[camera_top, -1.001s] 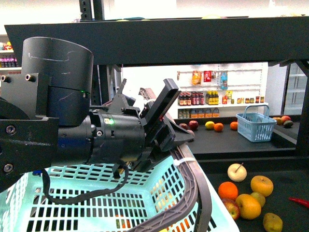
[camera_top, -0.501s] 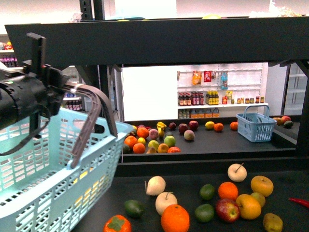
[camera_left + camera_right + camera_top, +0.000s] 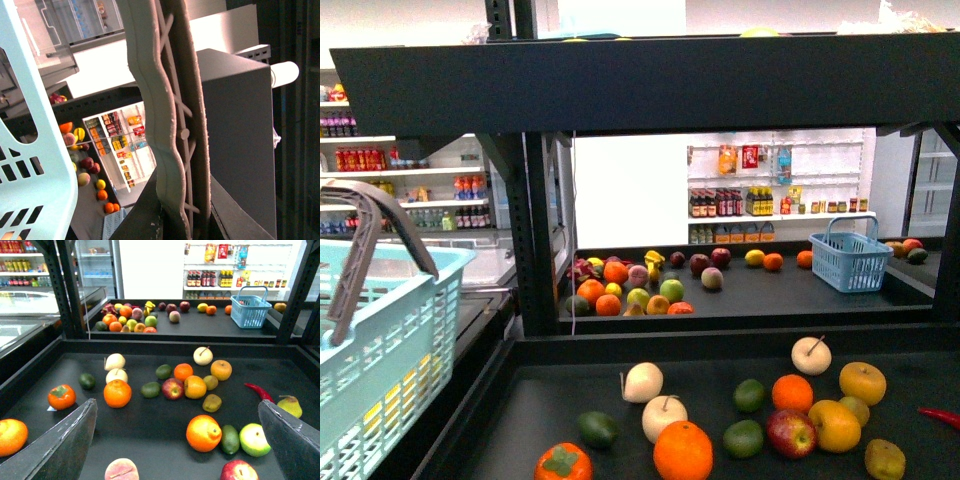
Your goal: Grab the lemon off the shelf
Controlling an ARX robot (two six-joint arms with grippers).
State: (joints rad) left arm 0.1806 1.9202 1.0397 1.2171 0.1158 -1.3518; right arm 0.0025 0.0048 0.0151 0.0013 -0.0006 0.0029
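Right hand (image 3: 177, 404) spread over shelf (image 3: 150, 432); far bottle labels (image 3: 207, 278) unreadably small

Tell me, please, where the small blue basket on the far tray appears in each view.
Front: small blue basket, on the far tray, right of centre.
Left wrist: basket beside two oranges, cut by the picture's edge.
Right wrist: basket on the same tray.
Shared: bottle shelves behind it.
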